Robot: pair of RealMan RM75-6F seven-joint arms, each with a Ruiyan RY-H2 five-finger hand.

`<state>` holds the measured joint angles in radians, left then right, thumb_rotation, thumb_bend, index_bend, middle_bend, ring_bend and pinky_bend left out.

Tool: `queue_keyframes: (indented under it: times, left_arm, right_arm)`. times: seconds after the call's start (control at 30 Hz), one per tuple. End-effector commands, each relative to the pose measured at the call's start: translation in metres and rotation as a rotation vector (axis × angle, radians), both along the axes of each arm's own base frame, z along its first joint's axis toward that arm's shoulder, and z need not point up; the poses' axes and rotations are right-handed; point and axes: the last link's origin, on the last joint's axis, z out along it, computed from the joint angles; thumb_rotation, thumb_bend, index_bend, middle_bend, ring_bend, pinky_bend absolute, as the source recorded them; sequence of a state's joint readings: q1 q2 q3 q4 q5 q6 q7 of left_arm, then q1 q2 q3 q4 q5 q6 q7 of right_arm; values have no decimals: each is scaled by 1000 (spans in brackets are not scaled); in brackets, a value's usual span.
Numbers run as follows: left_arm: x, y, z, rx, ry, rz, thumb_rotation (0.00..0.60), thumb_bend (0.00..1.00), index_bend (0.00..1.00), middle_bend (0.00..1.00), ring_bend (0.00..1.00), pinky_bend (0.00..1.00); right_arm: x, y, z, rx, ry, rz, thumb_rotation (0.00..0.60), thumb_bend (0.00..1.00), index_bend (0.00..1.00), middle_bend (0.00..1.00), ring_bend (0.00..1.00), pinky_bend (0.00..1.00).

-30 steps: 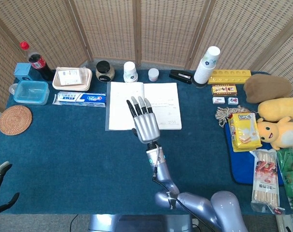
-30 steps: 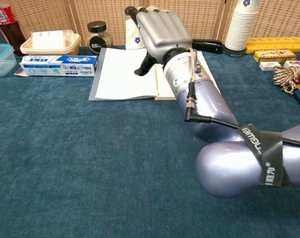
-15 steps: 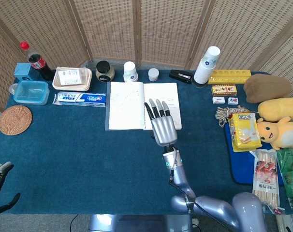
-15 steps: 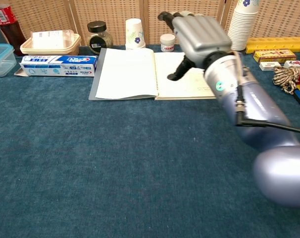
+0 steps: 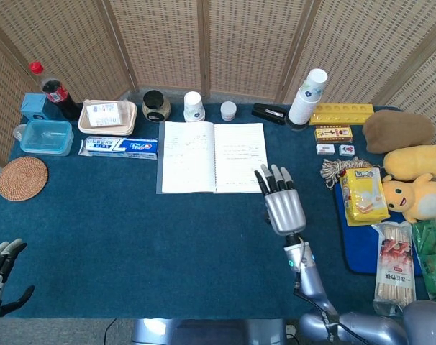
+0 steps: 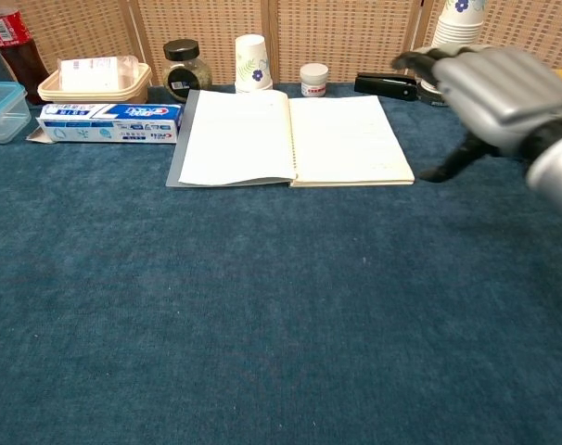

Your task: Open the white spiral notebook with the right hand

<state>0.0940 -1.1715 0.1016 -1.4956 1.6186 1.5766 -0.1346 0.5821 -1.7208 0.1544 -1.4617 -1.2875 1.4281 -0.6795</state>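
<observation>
Plastic tub [image 5: 46,136] sits beside toothpaste box [image 5: 119,146].

I've got the notebook [image 5: 213,157] lying open and flat on the blue table [image 5: 132,237], both pages showing. My right hand [image 5: 280,203] hovers just off its lower right corner, fingers straight, slightly apart, holding nothing. My left hand [image 5: 1,277] sits at the bottom left edge of the table, fingers loosely spread, empty too. Left of the notebook lies a toothpaste box [image 5: 119,147]; behind it stand a dark jar [image 5: 156,106] and a paper cup [image 5: 194,106].
</observation>
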Motion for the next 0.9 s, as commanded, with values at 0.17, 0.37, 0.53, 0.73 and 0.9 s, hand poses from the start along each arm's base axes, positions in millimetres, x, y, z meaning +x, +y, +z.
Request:
queue_keyframes:
  times: [0.17, 0.37, 0.53, 0.73, 0.9]
  left_arm:
    - [-4, 0, 6, 1, 44, 17, 600, 270, 170, 100, 47, 0]
    - [-7, -2, 9, 11, 52, 42, 600, 270, 170, 100, 47, 0]
    - [-11, -3, 12, 36, 72, 54, 600, 271, 153, 94, 36, 0]
    - [-9, -6, 6, 41, 74, 59, 600, 271, 131, 71, 18, 0]
    - [-6, -6, 5, 62, 72, 47, 600, 270, 131, 64, 9, 0]
  right_arm:
    - [-36, 39, 26, -28, 15, -37, 600, 147, 107, 142, 80, 146]
    - [-62, 69, 43, -24, 19, -114, 600, 147, 112, 142, 65, 147]
    - [-87, 98, 57, -23, 13, -212, 600, 147, 113, 142, 59, 147]
    - [-103, 120, 66, -21, -2, -266, 600, 148, 113, 142, 51, 147]
    - [-108, 124, 69, -19, -18, -286, 600, 147, 113, 142, 50, 147]
